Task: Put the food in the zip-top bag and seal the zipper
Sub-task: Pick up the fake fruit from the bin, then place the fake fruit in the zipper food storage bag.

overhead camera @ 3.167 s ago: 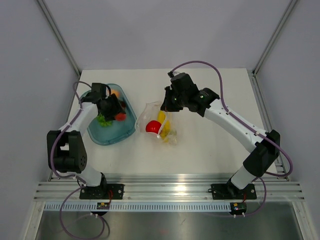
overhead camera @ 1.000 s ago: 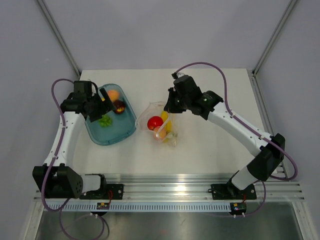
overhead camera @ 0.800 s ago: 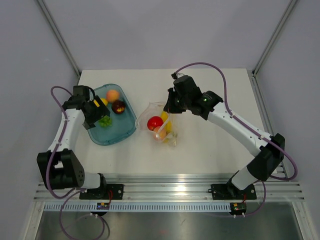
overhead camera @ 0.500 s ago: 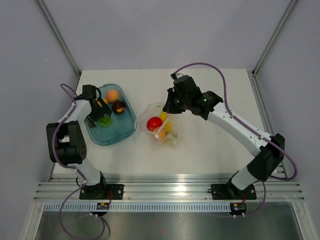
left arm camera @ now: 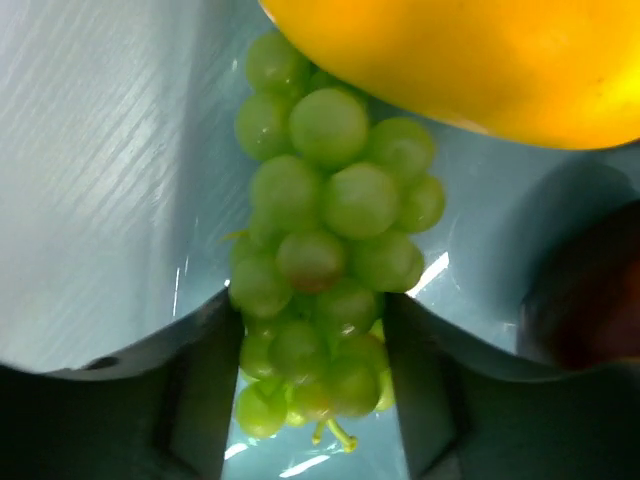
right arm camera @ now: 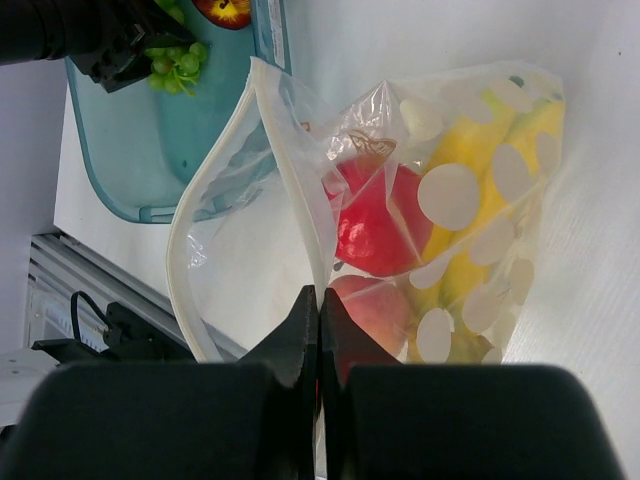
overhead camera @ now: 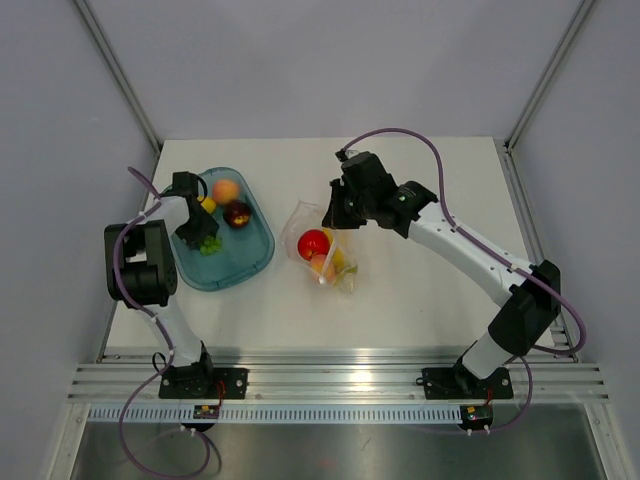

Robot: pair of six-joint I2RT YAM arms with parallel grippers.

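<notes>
Step in hand: by my judgement, picking the next fruit out of the tray for the bag; the bag is not yet full or sealed.
Left claw (left arm camera: 310, 400): released, jaws spread, one finger on each side of the bunch of small green plastic grapes (left arm camera: 325, 250). I cannot tell whether the fingers touch it.
Grapes from the left claw: right between the fingers and running on ahead of the tips.
Long axis: in line with the claw's reach, with the stalk end nearest the palm and the broad end out front. A plain closing would pinch the bunch across its narrow waist.
Nearer arm: the left one, which is already astride the bunch. The right claw (overhead camera: 335, 215) is well apart from it.
Look of the grapes: round, glossy, pale green beads in a tight cluster, lumpy rather than flat-sided.
Neighbours: a smooth rounded yellow piece (left arm camera: 470, 60) sits just beyond the bunch's far end. A dark red plum (left arm camera: 590, 300) is to the left claw's right. All of them lie on the teal translucent plastic tray (overhead camera: 235, 265).
Right claw: clenched on the mouth edge of the clear crinkly white-dotted plastic bag (right arm camera: 440, 200).
Bag: it spreads ahead of the right claw's tips, with its mouth gaping toward the tray and its body apparently resting on the white tabletop (overhead camera: 420, 290).
Inside the bag: a red apple (right arm camera: 375, 225), an orange-pink peach (right arm camera: 365, 310) and yellow banana pieces (right arm camera: 490, 200).
Zipper (right arm camera: 176, 235): a pale strip curving round the open mouth, unpressed.
Also in the tray: a second peach (overhead camera: 226, 190), beyond the left claw.
Risk: the beads may slip under the squeeze.
</notes>
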